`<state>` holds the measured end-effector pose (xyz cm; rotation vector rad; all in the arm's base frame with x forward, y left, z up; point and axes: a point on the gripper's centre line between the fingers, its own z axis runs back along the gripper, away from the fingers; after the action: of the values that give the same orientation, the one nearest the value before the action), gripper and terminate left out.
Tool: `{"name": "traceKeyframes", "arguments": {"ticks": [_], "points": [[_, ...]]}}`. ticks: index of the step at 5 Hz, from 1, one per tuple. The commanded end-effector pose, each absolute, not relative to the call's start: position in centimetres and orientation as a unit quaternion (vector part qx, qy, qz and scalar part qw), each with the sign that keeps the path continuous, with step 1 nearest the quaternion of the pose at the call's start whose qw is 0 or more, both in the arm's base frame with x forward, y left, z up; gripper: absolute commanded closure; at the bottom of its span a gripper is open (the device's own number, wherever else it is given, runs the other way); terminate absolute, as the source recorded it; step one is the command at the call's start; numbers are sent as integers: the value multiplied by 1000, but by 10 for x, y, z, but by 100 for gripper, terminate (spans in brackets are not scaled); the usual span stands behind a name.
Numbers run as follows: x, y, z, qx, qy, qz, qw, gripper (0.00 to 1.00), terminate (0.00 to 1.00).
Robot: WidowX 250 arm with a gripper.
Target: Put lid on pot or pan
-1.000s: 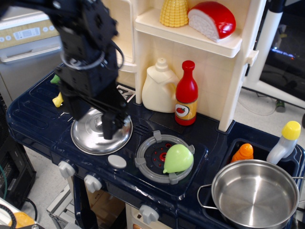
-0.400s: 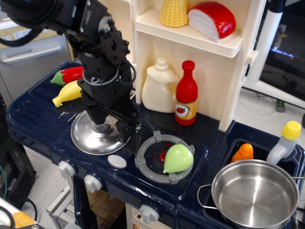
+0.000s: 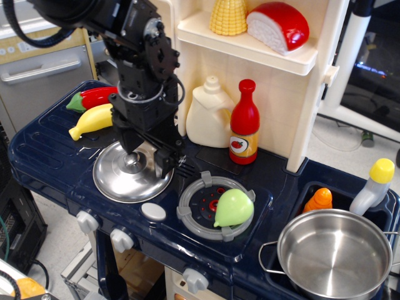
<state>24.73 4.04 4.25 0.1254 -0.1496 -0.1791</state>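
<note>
Toy stove top: lid (image 3: 131, 172) lies flat on left burner w/ knob just below gripper (image 3: 145, 154), fingers apart astride it, nothing gripped; pot (image 3: 334, 255) sits far right, well apart.

The lid (image 3: 132, 172) lay flat on the stove top (image 3: 44, 156) at the left, with the gripper (image 3: 145, 156) directly above its knob, and the burner ring (image 3: 215, 206) just to its right held a pear (image 3: 233, 208). The pot (image 3: 334, 255) stood in the sink (image 3: 306, 187) far to the right, well apart from the lid. Behind the lid lay a banana (image 3: 92, 120) and a pepper (image 3: 94, 98), and behind the burner stood a jug (image 3: 209, 114) and a bottle (image 3: 245, 123).
</note>
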Motion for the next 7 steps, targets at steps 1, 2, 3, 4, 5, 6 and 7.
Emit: {"name": "traceKeyframes", "arguments": {"ticks": [1, 2, 3, 4, 5, 6, 7], "points": [[255, 44, 52, 66, -99, -80, 990, 0, 0], [254, 48, 51, 64, -96, -81, 990, 0, 0], [250, 53, 49, 60, -94, -81, 990, 0, 0], [245, 55, 46, 60, -98, -79, 990, 100, 0], [235, 61, 37, 55, -102, -77, 990, 100, 0], [235, 61, 34, 52, -104, -77, 990, 100, 0], [233, 48, 47, 57, -99, -64, 991, 100, 0]]}}
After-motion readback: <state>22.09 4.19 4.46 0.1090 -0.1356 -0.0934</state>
